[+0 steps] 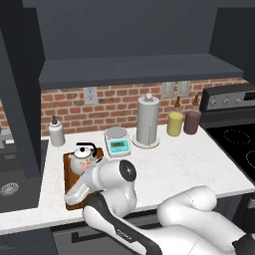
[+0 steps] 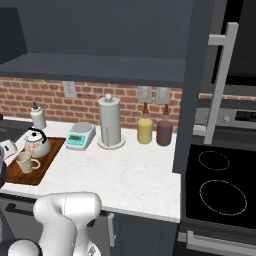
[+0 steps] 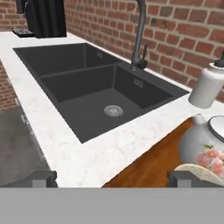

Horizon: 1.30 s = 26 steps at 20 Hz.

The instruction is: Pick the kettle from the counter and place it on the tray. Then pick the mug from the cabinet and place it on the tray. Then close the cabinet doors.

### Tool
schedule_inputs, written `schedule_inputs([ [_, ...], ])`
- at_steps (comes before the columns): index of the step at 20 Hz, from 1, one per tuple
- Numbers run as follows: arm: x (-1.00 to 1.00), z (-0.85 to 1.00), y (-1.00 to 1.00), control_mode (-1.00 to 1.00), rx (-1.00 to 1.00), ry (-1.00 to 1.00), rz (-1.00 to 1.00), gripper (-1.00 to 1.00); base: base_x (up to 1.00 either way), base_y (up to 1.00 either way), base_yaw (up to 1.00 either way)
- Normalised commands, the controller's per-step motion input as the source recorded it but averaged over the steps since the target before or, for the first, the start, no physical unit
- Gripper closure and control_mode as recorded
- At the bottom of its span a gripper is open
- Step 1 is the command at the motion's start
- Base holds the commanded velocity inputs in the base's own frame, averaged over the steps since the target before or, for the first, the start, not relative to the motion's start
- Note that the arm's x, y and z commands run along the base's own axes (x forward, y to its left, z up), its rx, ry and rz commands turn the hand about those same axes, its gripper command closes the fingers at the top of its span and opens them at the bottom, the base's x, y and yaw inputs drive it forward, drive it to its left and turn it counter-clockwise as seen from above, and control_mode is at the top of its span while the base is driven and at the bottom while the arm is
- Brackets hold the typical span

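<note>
One kettle (image 2: 36, 144) and one mug (image 2: 25, 162) on tray (image 2: 42, 167), near counter's (image 2: 130, 175) left end. Two canisters (image 2: 145, 130), one scale (image 2: 81, 135). No writing legible. Gripper (image 3: 111, 178) jaws spread, grasping nothing.

Arm folded low, elbow up front, wrist angled down-left. Gripper (image 3: 112, 178) wide open, fingertips (image 3: 41, 177) well apart, nothing between 'em.

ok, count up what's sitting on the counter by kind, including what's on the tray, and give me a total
Tray: 1
Kettle: 1
Mug: 1
Soap dispenser: 1
Kitchen scale: 1
Paper-towel holder: 1
Bottle-topped canisters, yellow and maroon: 2
Coffee machine: 1
Total: 9
</note>
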Motion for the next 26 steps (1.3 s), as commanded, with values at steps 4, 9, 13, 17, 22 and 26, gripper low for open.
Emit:
schedule_inputs([
  [4,0.09,0.00,0.51,-1.00,-0.06,0.04,-0.08,-1.00,0.00,0.00,0.00],
  [9,0.00,0.00,0.55,-1.00,-0.02,-0.14,-0.05,-1.00,0.00,0.00,0.00],
  [13,0.00,0.00,0.46,-1.00,-0.01,-0.30,-0.03,-1.00,0.00,0.00,0.00],
  [17,0.00,0.01,0.39,-1.00,-0.01,-0.35,-0.01,-1.00,0.00,0.00,0.00],
  [22,0.00,0.27,0.38,-1.00,-0.03,-0.26,-0.04,-1.00,0.00,0.00,0.00],
  [26,0.00,0.47,0.29,-1.00,-0.07,-0.01,-0.12,-1.00,0.00,0.00,0.00],
])
